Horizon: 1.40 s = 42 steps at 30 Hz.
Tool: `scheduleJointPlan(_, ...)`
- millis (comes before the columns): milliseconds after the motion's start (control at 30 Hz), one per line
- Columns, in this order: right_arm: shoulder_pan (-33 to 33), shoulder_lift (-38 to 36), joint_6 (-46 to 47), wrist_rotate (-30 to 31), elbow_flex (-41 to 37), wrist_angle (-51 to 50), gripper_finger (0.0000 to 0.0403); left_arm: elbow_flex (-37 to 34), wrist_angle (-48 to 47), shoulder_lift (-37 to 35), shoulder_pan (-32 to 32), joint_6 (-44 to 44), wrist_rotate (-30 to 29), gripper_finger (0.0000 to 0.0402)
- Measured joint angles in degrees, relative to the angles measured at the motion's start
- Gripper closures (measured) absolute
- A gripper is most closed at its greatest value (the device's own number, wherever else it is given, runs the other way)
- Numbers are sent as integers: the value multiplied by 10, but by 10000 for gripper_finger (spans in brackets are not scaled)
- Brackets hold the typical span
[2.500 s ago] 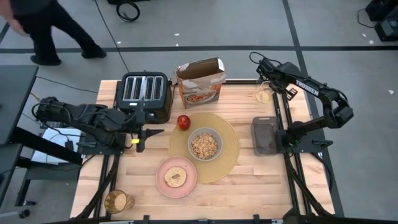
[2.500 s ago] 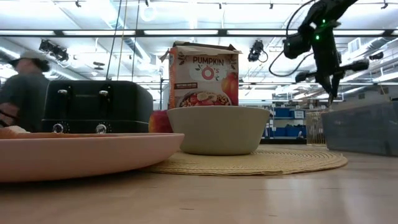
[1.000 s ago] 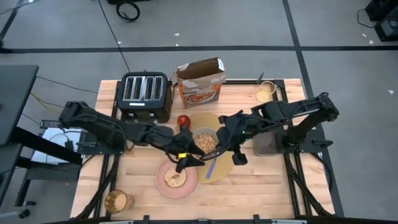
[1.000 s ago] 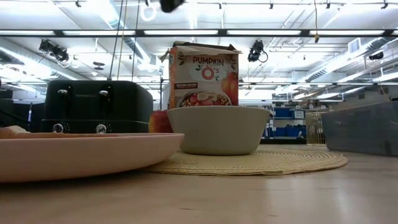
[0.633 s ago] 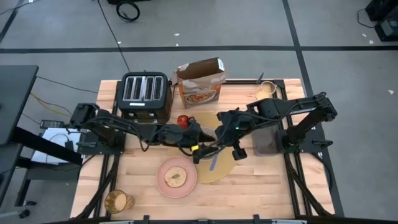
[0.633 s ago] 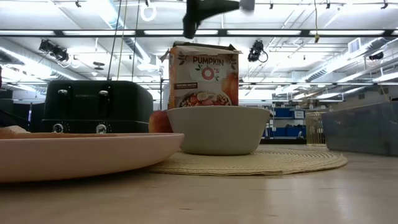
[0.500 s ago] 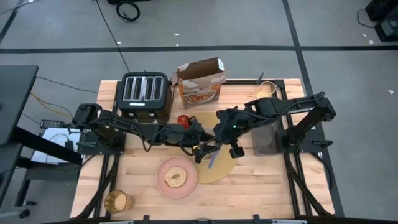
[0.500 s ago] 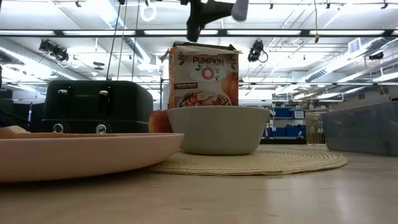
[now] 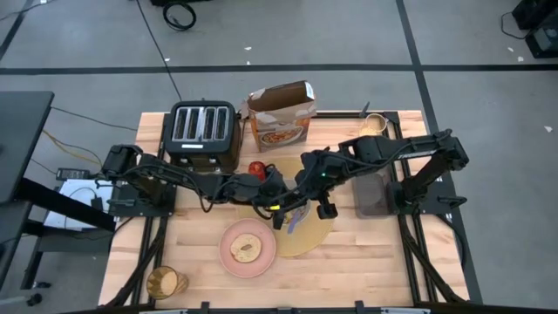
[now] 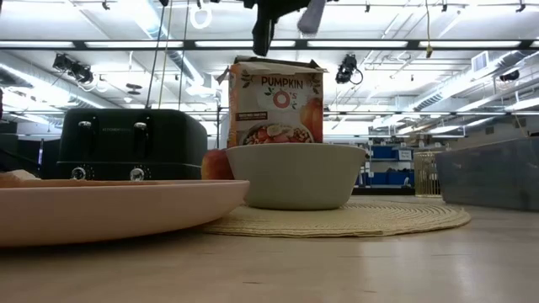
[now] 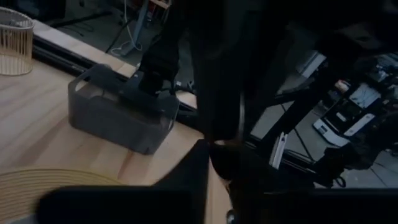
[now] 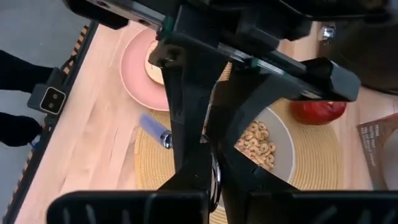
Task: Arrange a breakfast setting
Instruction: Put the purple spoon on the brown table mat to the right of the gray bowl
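Pink plate [image 9: 248,249], red apple [image 9: 256,168]

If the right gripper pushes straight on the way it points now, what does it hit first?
The left gripper, crossing close in front of it. Below that, likely the cereal bowl; depth is unclear.

Grey bowl [image 9: 281,197] w/ cereal on tan placemat [image 9: 316,228]; apple [image 9: 256,168] beside; bread prob. on pink plate [image 9: 247,248].

"PUMPKIN O's" on the front of the cereal box [image 10: 275,97] behind the bowl [image 10: 296,175]
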Motion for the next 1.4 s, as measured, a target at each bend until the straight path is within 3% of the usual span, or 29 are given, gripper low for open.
scheduleJointPlan(67,0,0,5,5,0,-1,372,0,-1,0,3,-4,-6,381)
scheduleJointPlan(200,3,-1,-4,19,0,-1,348,0,2,0,7,-3,-1,381)
scheduleJointPlan(400,5,-20,47,37,13,-27,266,0,-12,-18,7,1,-43,382)
scheduleJointPlan(533,22,-48,149,130,25,-76,212,0,-25,-35,8,7,-114,382)
scheduleJointPlan(633,42,-70,268,207,10,-102,183,0,-20,-46,8,2,-202,383)
scheduleJointPlan(733,66,-75,400,295,-21,-101,167,0,-3,-50,0,-7,-297,383)
scheduleJointPlan(833,90,-68,454,358,-69,-51,162,0,29,-51,-13,-13,-386,383)
scheduleJointPlan(967,101,-67,424,420,-156,135,165,0,68,-51,-26,13,-459,383)
scheduleJointPlan(1100,93,-67,337,481,-210,284,169,0,130,-51,-31,52,-473,383)
scheduleJointPlan(1400,50,-67,209,504,-236,409,202,0,238,-51,-26,150,-481,383)
